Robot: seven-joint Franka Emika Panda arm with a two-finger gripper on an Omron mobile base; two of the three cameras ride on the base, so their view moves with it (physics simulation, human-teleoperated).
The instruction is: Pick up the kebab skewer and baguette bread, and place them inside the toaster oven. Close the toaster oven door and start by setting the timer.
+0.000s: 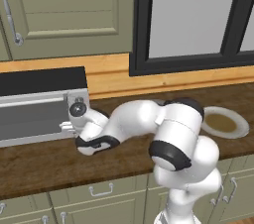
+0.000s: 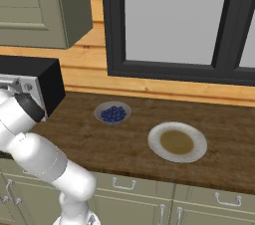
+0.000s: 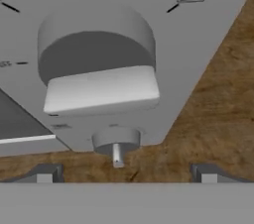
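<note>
1. I have the arm folded low over the counter [image 1: 44,166], its elbow bulking up in front of me and the forearm reaching across to the toaster oven [image 1: 42,82], which I'll use as my landmark.
2. In the left base view the hand sits right at the toaster oven's knob column, at the right end of its front, with the gripper [image 1: 70,128] pointing down along the front of the panel.
3. The hand view looks straight along the gripper [image 3: 126,173]: its two dark fingertips [image 3: 45,173] stand far apart at the bottom edge, spread wide with nothing between them, so I am holding nothing.
4. That same view gives me what the base cameras do not: a large round knob [image 3: 96,62] with a flat pale grip bar across it, a smaller knob [image 3: 116,143] below it, and the word TOAST printed on the panel beside a tick mark.
5. The toaster oven door [image 1: 32,119] shows in the left base view as a grey panel left of the knobs, standing upright and shut against the body.
6. The right base view catches only the toaster oven's black right corner, but it shows further right along the counter: a small bowl of blueberries [image 2: 113,113] near the toaster oven, and a plate [image 2: 195,133] well beyond that.
7. I cannot see the kebab skewer or the baguette bread from here.
</note>
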